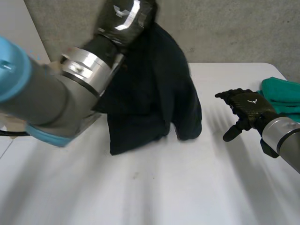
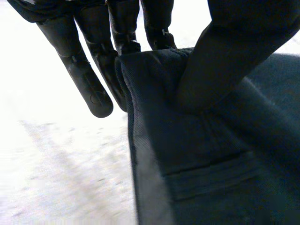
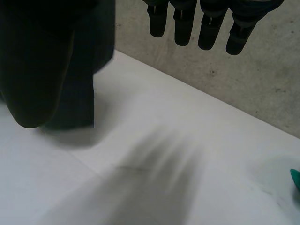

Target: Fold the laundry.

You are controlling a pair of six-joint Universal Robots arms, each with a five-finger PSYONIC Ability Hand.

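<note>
A dark navy garment [image 1: 154, 98] hangs from my left hand [image 1: 126, 18], which is raised high at the back of the table; its lower edge reaches the tabletop. In the left wrist view my thumb [image 2: 225, 61] pinches the garment's hemmed edge [image 2: 187, 140] against the fingers [image 2: 89, 89]. My right hand [image 1: 246, 110] hovers open over the right side of the table, apart from the garment, with its fingers straight [image 3: 206, 28]. The hanging garment [image 3: 51, 61] also appears beyond those fingers.
A teal cloth [image 1: 281, 93] lies at the table's right edge, just behind my right hand; a sliver of the teal cloth [image 3: 295, 178] also appears in the right wrist view. The white table [image 1: 154, 187] stretches bare in front. A grey wall stands behind.
</note>
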